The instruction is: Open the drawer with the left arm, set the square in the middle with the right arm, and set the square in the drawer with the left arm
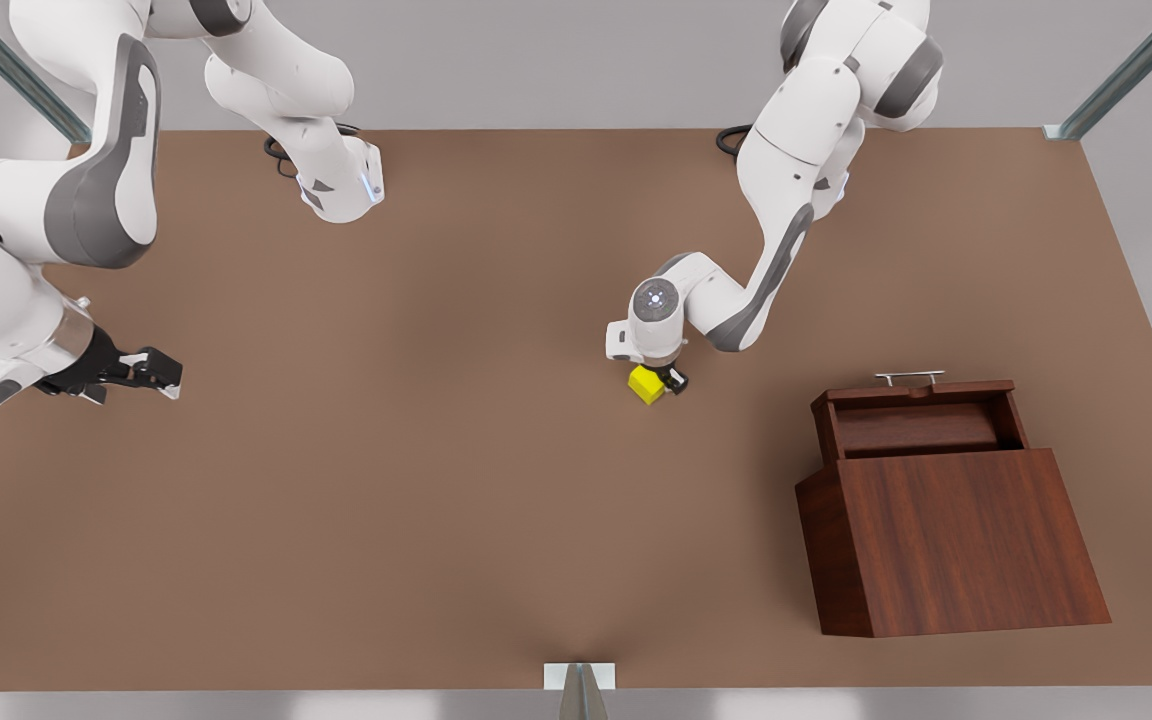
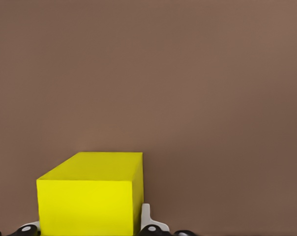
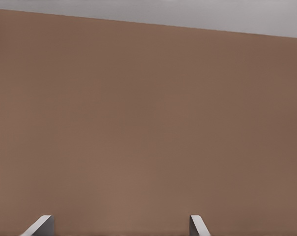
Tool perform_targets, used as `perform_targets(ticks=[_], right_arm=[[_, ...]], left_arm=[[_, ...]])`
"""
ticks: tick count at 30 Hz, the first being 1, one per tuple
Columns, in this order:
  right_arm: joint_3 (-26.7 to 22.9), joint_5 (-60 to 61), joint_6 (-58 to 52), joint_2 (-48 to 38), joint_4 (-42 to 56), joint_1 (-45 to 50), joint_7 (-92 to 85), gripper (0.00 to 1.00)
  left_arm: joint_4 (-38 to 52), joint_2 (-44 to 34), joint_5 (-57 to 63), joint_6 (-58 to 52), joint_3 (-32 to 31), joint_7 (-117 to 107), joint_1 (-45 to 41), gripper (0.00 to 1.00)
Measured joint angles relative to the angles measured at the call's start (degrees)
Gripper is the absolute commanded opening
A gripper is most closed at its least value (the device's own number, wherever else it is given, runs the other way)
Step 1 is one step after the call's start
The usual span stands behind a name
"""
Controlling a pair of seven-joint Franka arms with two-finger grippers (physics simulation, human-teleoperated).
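We see the left gripper (image 1: 658,383) down at the middle of the table (image 1: 416,480), its fingers (image 2: 149,222) set on either side of the square (image 1: 646,384). In the left wrist view the square (image 2: 92,194) sits between the fingertips, flanked closely on both sides; we cannot tell whether the pads press it or merely stand beside it. We also cannot tell whether the yellow cube rests on the brown surface or hangs just above it.

Toward the front view's right stands the cabinet (image 1: 951,540), its drawer (image 1: 916,420) pulled out, the silver handle (image 1: 908,377) at the drawer's far edge. The drawer's tray lies well apart from the square.

At the front view's left, the right gripper (image 1: 161,375) waits near the table's edge, far from the square. We see its fingers (image 3: 195,225) spread apart in the right wrist view, holding nothing, with bare tabletop between them.
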Motion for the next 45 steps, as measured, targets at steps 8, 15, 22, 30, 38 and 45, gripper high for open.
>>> perform_targets(ticks=[8, 15, 22, 30, 38, 45], right_arm=[[-0.1, -0.1, -0.1, -0.1, 0.0, -0.3, 0.0, 1.0], [-0.1, -0.1, 0.0, -0.1, 0.0, -0.2, 0.0, 1.0], [-0.1, -0.1, 0.0, -0.1, 0.8, -0.4, 0.0, 1.0], [-0.1, -0.2, -0.3, 0.3, 1.5, -0.4, 0.0, 1.0], [-0.2, -0.3, -0.4, -0.2, 1.6, -0.9, 0.1, 1.0], [-0.3, -0.3, -0.4, -0.3, 1.6, -0.9, 0.1, 1.0]], left_arm=[[0.9, -4.6, 0.6, -5.6, 0.0, -0.8, 0.1, 0.67], [2.9, -22.0, -6.1, -24.4, 10.9, -2.4, 0.7, 0.67], [3.6, -25.7, -12.7, -29.1, 29.4, 1.8, 1.0, 0.67], [4.8, -20.9, -17.6, -25.4, 39.9, 5.1, 0.6, 0.67], [9.6, -14.8, -23.1, -24.9, 41.5, 5.1, 1.1, 0.68], [9.1, -14.1, -24.5, -25.7, 42.0, 5.2, 1.1, 1.0]])
